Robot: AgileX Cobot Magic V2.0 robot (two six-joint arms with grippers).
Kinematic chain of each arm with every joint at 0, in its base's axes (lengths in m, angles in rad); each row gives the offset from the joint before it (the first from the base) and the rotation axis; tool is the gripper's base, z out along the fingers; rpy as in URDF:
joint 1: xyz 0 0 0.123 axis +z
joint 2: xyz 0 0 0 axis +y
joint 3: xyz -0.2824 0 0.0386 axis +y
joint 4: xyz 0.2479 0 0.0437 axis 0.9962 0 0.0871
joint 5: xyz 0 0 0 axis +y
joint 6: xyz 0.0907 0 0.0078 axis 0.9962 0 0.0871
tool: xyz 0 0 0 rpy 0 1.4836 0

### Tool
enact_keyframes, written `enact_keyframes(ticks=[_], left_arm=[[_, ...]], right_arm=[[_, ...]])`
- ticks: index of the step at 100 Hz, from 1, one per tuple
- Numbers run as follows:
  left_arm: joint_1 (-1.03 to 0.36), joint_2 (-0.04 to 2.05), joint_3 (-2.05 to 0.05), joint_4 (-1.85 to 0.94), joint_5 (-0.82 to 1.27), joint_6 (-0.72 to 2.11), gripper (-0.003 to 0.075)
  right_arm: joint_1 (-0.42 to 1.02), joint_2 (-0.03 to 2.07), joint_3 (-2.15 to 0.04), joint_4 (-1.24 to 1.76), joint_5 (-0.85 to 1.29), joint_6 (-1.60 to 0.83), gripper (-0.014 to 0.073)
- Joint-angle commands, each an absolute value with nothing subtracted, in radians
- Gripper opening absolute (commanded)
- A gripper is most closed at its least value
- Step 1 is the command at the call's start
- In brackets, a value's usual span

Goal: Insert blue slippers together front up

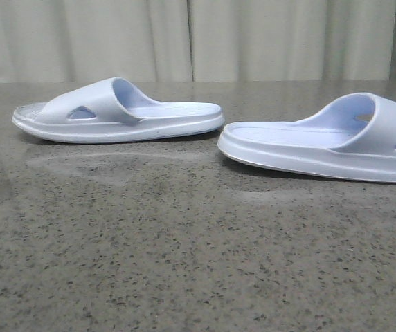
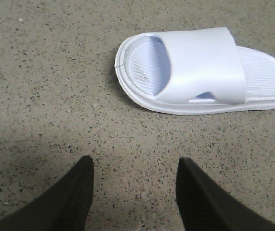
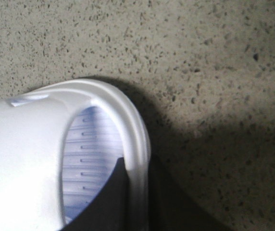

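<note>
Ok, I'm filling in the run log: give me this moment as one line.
left end effector: open, off left slipper | right end effector: astride right slipper toe rim, closure unclear | slippers apart

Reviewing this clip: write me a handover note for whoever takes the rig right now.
Left claw: open, empty, hovering short of the left slipper.
Right claw: one finger inside the toe opening of the right slipper, the other outside its rim; firmness of grip unclear.
Both slippers lie sole-down on the table, heels facing, apart.
Done: right slipper engaged.
Left: pick up the left slipper, nest the pair, front up.
</note>
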State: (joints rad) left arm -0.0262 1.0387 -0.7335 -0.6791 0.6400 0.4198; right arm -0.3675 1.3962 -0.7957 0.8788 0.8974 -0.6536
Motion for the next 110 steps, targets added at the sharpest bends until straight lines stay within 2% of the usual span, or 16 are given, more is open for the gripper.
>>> enact_keyframes(ticks=[1, 25, 56, 110], left_arm=[[-0.032, 1.056, -0.771, -0.743, 0.607, 0.423, 0.0342], [-0.030, 1.217, -0.859, -0.867, 0.651, 0.514, 0.0342], [0.085, 1.452, -0.997, -1.141, 0.791, 0.725, 0.0341], [0.076, 1.659, -1.132, -1.165, 0.879, 0.767, 0.0340]], right_arm=[[-0.372, 1.380, -0.818, 0.901, 0.906, -0.670, -0.0107], [-0.372, 1.380, -0.818, 0.904, 0.903, -0.670, -0.0107], [-0.372, 1.380, -0.818, 0.906, 0.902, -0.670, -0.0107], [-0.372, 1.380, -0.818, 0.914, 0.895, -0.670, -0.0107]])
